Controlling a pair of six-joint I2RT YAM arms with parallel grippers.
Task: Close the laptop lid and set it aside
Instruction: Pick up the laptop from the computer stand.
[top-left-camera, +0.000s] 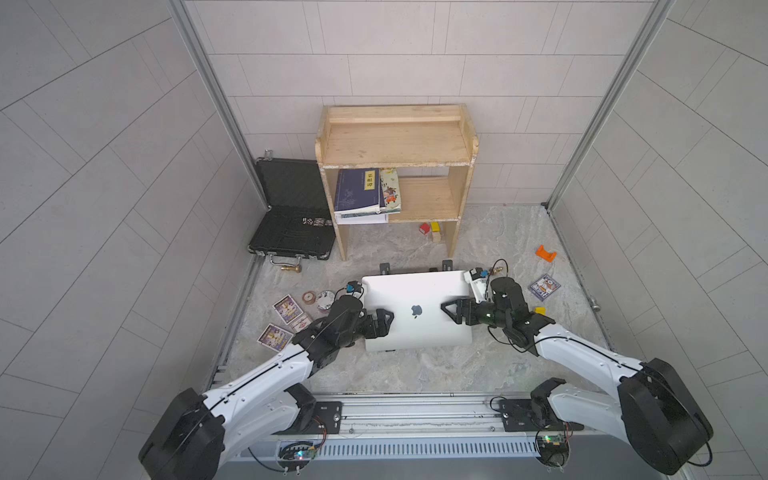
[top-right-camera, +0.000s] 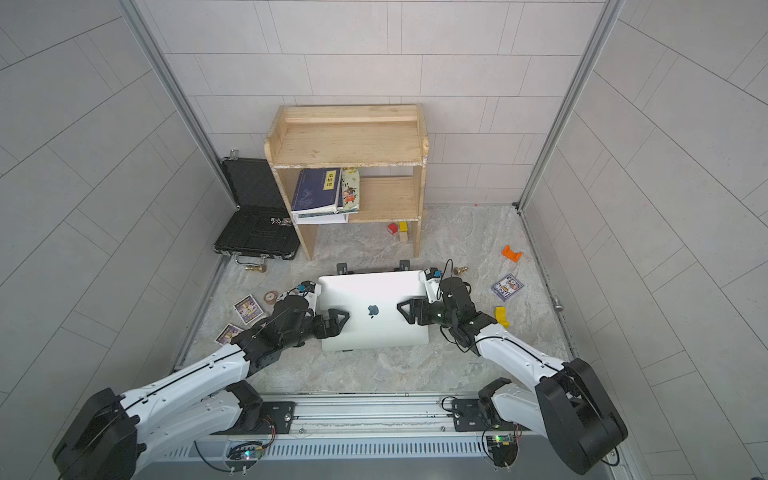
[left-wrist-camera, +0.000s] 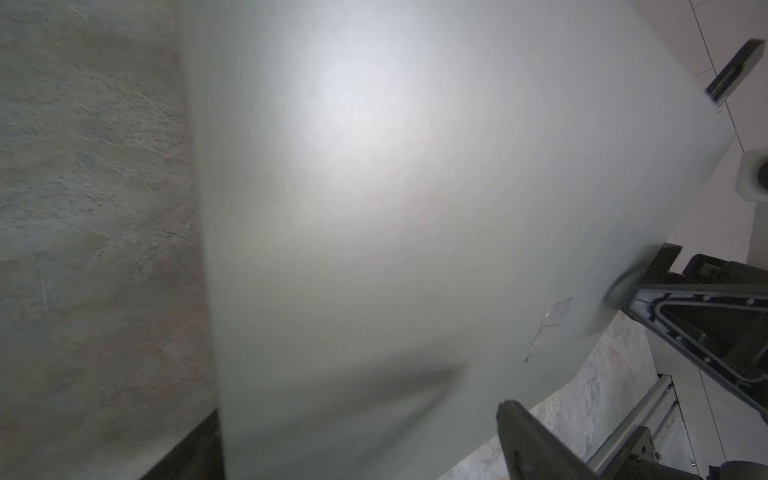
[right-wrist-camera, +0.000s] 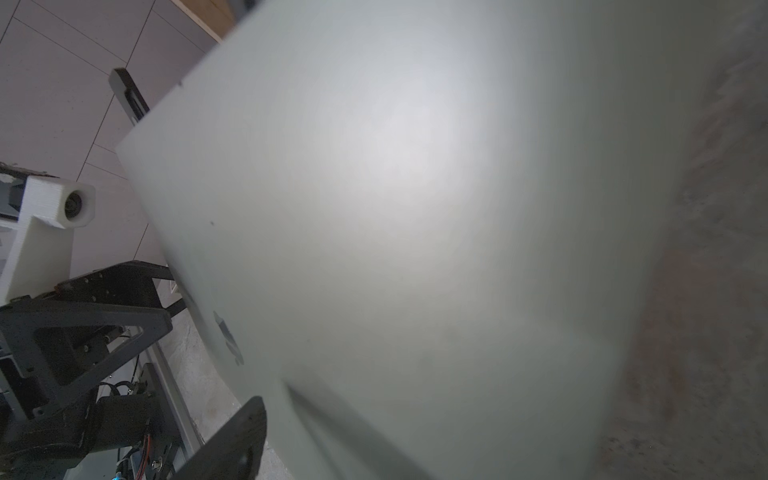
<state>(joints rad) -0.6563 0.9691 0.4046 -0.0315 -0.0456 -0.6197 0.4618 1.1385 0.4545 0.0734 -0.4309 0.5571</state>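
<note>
The silver laptop (top-left-camera: 415, 291) (top-right-camera: 374, 291) lies in the middle of the table on a black folding stand (top-left-camera: 384, 268). The laptop lid (top-left-camera: 419, 328) faces up with the apple logo showing in both top views; screen and keys are hidden. My left gripper (top-left-camera: 388, 324) (top-right-camera: 344, 320) reaches in over the lid's left edge, fingers spread. From the right edge my right gripper (top-left-camera: 445, 312) (top-right-camera: 402, 311) does the same. Both are open and hold nothing. Each wrist view is filled by the blurred lid (left-wrist-camera: 374, 208) (right-wrist-camera: 415, 208), with two dark fingers at the bottom edge of the left one and one at that of the right.
A wooden shelf (top-left-camera: 395, 137) holding books (top-left-camera: 359, 191) stands behind the laptop, with an open black briefcase (top-left-camera: 291, 208) to its left. Card packs (top-left-camera: 286, 309) (top-left-camera: 544, 287), small blocks (top-left-camera: 430, 230), a yellow block (top-left-camera: 540, 310) and an orange piece (top-left-camera: 545, 253) lie scattered around.
</note>
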